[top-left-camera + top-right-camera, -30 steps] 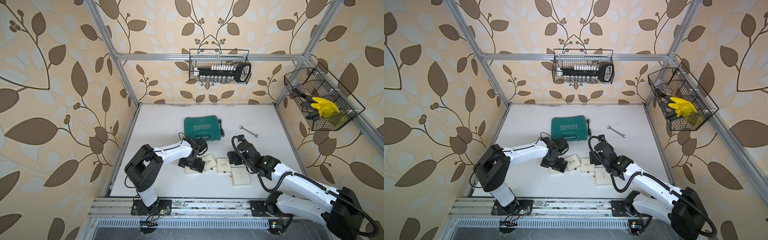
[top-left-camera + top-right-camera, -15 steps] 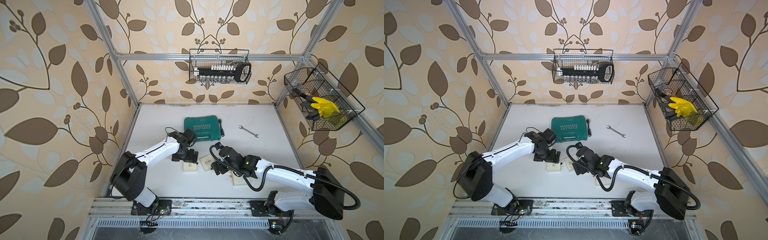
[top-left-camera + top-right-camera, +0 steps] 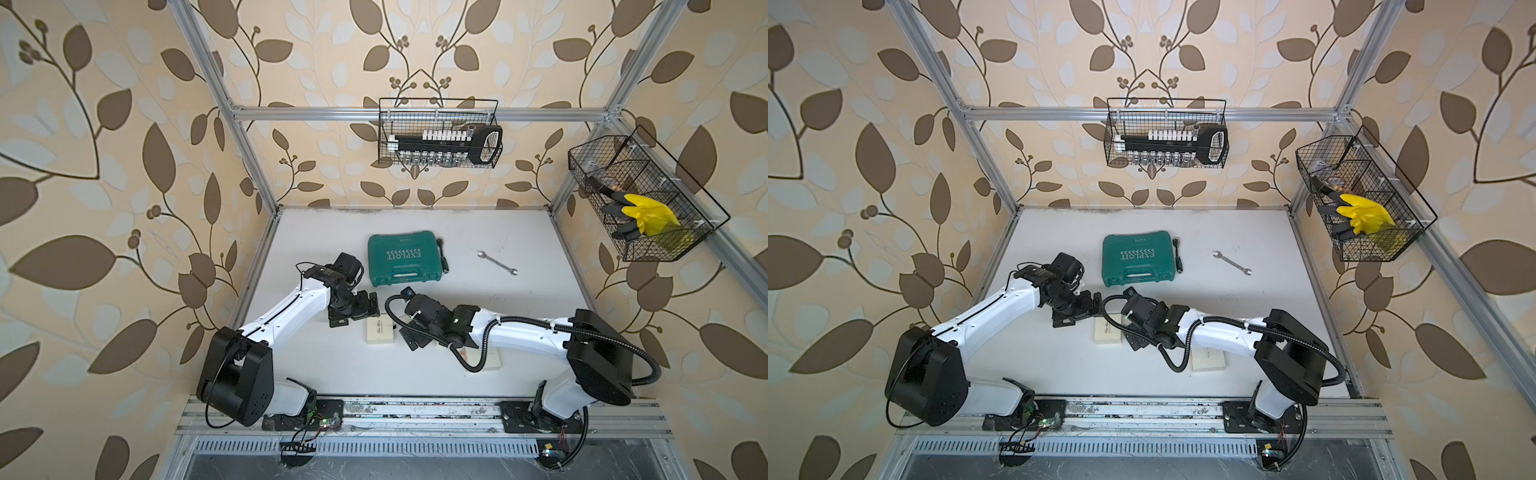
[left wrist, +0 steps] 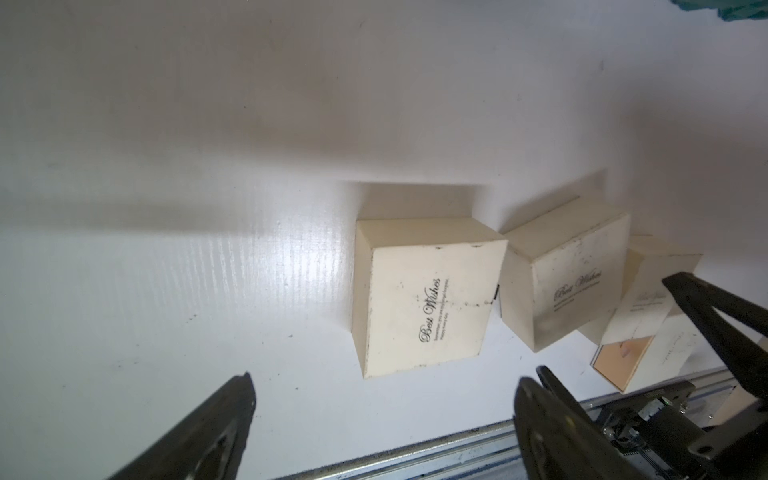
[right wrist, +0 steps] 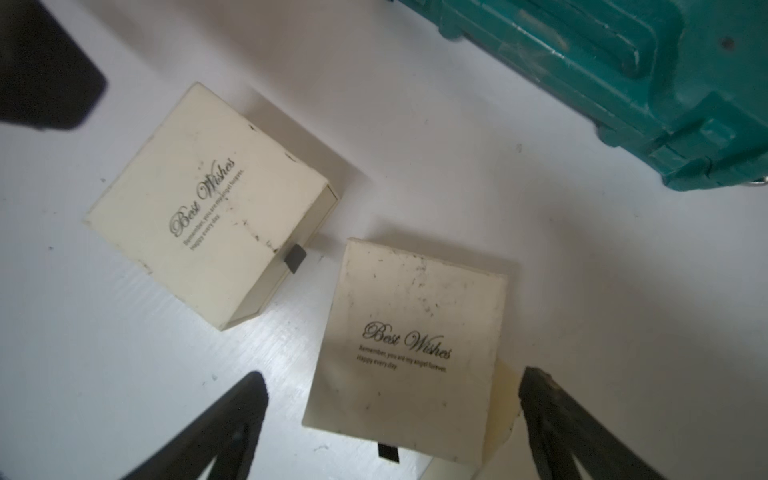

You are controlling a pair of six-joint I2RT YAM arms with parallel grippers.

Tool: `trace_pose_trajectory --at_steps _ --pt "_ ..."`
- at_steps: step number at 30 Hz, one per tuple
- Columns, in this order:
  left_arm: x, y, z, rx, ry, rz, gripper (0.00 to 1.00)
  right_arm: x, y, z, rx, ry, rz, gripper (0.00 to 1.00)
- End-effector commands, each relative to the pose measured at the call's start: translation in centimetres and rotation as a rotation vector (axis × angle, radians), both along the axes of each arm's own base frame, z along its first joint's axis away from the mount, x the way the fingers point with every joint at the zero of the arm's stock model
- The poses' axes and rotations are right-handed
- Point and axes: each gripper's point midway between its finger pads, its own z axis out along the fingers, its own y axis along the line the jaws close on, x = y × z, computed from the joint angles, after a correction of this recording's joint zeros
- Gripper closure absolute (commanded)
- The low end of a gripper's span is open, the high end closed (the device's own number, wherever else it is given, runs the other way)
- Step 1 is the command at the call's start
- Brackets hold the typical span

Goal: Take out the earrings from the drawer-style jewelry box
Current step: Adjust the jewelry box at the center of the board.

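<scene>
Now left claw (image 4: 386, 388) wide open, empty, near cream box (image 4: 428, 299); right claw (image 5: 392, 380) likewise, over second box (image 5: 411, 345)

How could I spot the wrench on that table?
Find the green case at the middle of the white table. Apart from it, toward the basket with the yellow glove, lies the wrench. It is slim and silver, unlike the squat cream boxes.

On your tabletop (image 3: 415, 382) the tool case (image 3: 403, 259) lies behind the jewelry boxes (image 3: 380, 331), and the wrench (image 3: 496, 262) lies to the case's right, well apart from the boxes.
</scene>
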Motion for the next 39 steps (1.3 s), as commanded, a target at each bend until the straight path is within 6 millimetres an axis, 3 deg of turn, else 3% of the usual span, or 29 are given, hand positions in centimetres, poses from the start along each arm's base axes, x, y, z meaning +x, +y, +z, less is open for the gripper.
trace_pose_trajectory --at_steps 1,10,16,20,25,31,39 --pt "-1.1 -0.2 -0.6 -0.018 0.046 -0.018 0.01 0.3 -0.5 -0.5 -0.052 -0.011 -0.03 0.03" --pt "-2.0 -1.1 -2.1 -0.063 0.119 -0.039 0.01 1.1 -4.6 -2.3 -0.207 -0.048 -0.135 0.01" --pt "-1.9 -2.0 -3.0 -0.079 0.16 -0.07 0.01 2.4 -8.6 -2.7 -0.184 -0.014 -0.256 0.01" --pt "-1.8 -2.6 -3.6 -0.084 0.18 -0.087 0.01 3.0 -9.8 -2.1 -0.156 -0.012 -0.289 0.02" --pt "-1.6 -3.1 -3.7 -0.096 0.182 -0.099 0.01 2.7 -7.9 0.1 -0.046 -0.023 -0.212 0.02" --pt "-0.9 -3.4 -3.7 -0.103 0.166 -0.103 0.01 0.6 -3.3 2.7 0.209 0.05 -0.051 0.07" --pt "-0.4 -4.3 -4.0 -0.123 0.201 -0.122 0.01 -1.7 2.4 1.9 0.394 0.242 0.131 0.44"
